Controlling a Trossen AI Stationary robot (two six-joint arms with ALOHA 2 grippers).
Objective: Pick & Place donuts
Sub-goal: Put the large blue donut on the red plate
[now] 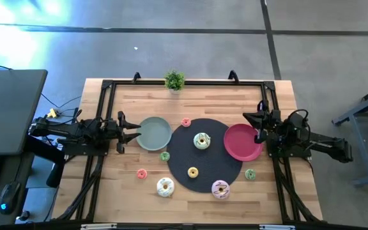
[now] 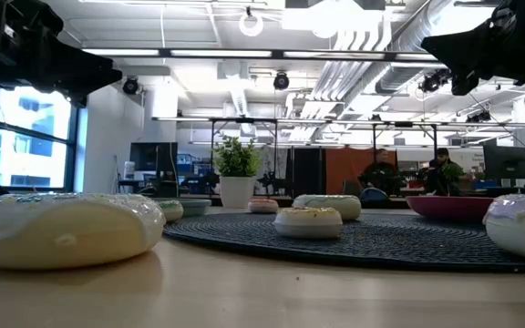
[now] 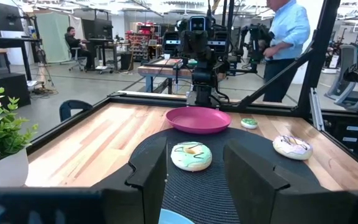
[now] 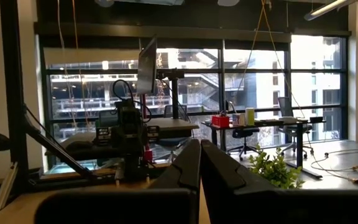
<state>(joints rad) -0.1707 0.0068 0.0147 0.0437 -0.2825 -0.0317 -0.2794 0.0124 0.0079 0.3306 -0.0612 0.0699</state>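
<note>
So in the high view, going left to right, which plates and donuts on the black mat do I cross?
Grey-green plate → yellow donut → pale green frosted donut → pink frosted donut → red plate.

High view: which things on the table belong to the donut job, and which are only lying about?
Job: large donuts, small donuts, waiting left gripper, right gripper; probably grey-green plate, red plate.
Lying about: black mat, potted plant.

Eight donuts [image 1: 201, 141] scattered – three on black mat [image 1: 184, 160].
</note>
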